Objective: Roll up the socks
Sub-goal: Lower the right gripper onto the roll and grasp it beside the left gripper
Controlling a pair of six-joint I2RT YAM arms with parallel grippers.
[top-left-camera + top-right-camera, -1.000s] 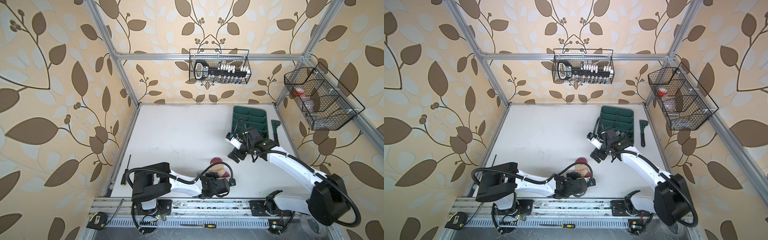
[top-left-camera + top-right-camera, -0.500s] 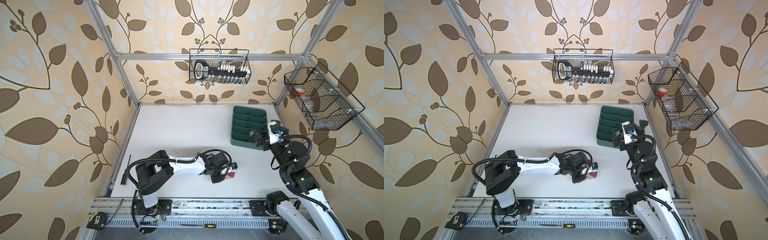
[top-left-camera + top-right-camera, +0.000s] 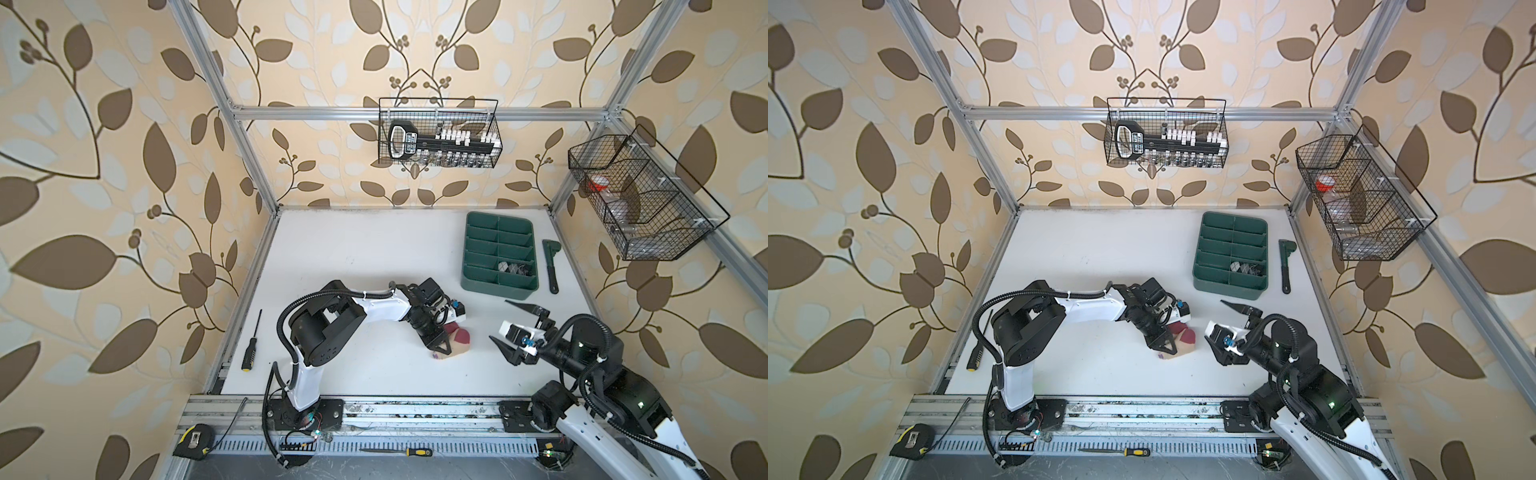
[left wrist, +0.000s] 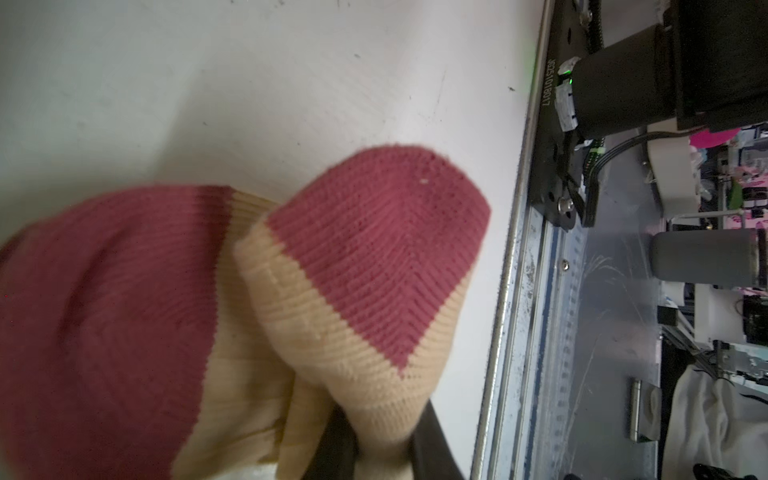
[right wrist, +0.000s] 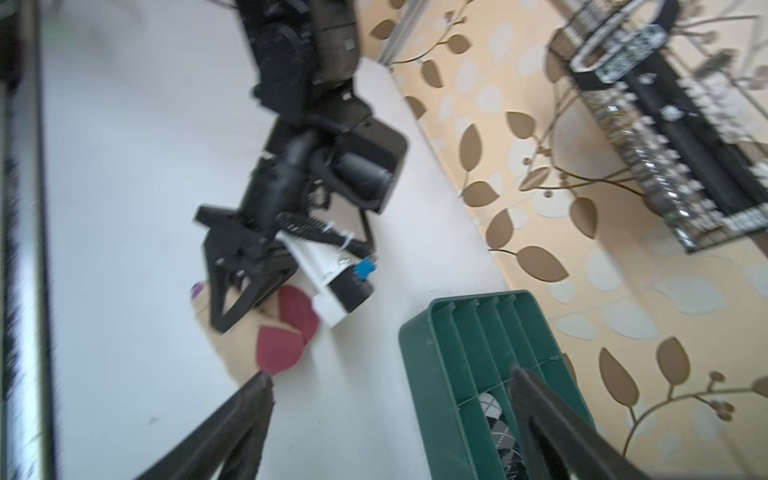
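Note:
The beige sock with maroon patches (image 3: 455, 343) (image 3: 1181, 343) lies bunched on the white table near the middle front. My left gripper (image 3: 440, 351) (image 3: 1165, 347) is shut on a fold of its beige fabric, seen close up in the left wrist view (image 4: 380, 440). The black argyle sock (image 3: 513, 268) (image 3: 1246, 267) (image 5: 496, 419) sits rolled in a compartment of the green tray (image 3: 498, 291) (image 5: 415, 353). My right gripper (image 3: 498, 320) (image 5: 390, 374) is open and holds nothing. It stands to the right of the beige sock (image 5: 274, 345), apart from it and pointing toward it.
A dark wrench (image 3: 550, 266) lies right of the tray. A screwdriver (image 3: 251, 345) lies at the table's left edge. Wire baskets (image 3: 438, 137) (image 3: 640, 199) hang on the back and right walls. A metal rail (image 3: 415, 409) runs along the front edge.
My right arm has swung from beside the tray to the front right and now faces the sock. My left gripper has carried the beige sock a little away from the front edge.

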